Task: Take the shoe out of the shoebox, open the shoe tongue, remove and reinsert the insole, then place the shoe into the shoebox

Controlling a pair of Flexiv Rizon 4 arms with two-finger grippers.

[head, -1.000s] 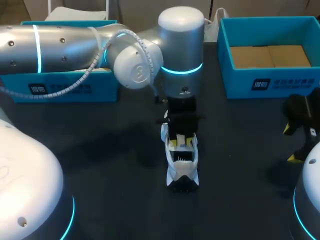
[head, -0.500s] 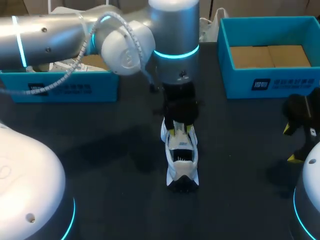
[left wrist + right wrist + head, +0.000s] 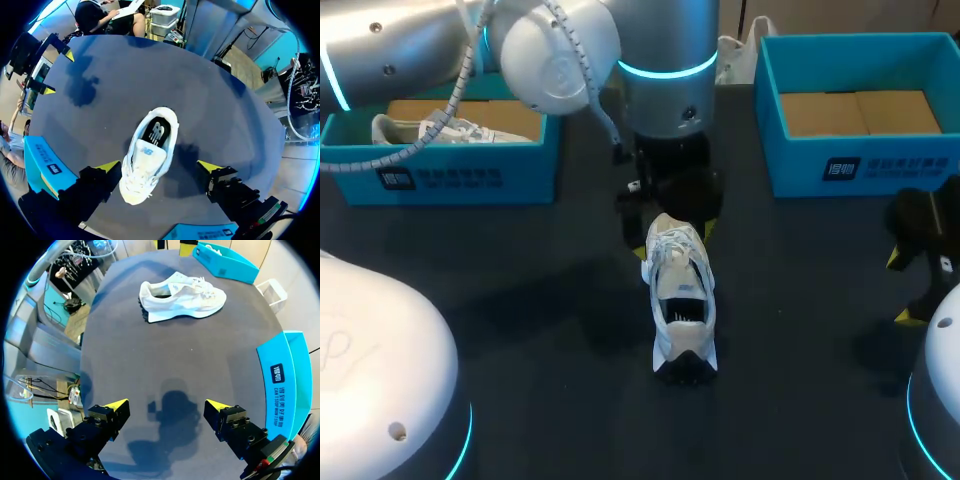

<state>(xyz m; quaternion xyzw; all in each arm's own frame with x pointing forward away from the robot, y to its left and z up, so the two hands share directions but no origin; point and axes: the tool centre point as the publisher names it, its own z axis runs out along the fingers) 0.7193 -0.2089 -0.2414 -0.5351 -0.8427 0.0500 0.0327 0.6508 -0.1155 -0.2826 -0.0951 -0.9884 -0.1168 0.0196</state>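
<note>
A white shoe [image 3: 681,300] lies upright on the dark table [image 3: 520,300], heel toward the near edge, its tongue lying down in front of the opening. My left gripper [image 3: 670,228] hangs open just above its toe end. In the left wrist view the shoe [image 3: 149,162] lies under and between the spread fingers [image 3: 108,166], which do not touch it. My right gripper [image 3: 902,287] stands open at the right edge, well away from the shoe [image 3: 180,295], with nothing between its fingertips [image 3: 116,405].
A blue shoebox [image 3: 470,178] at the back left holds a second white shoe [image 3: 450,129]. Another blue shoebox [image 3: 860,165] at the back right shows only its cardboard floor. In the right wrist view that box [image 3: 282,385] stands close beside my right gripper.
My left gripper has opened, let go of the shoe and drawn up and back toward the far side. The tongue now lies down on the shoe. The right arm has kept still.
</note>
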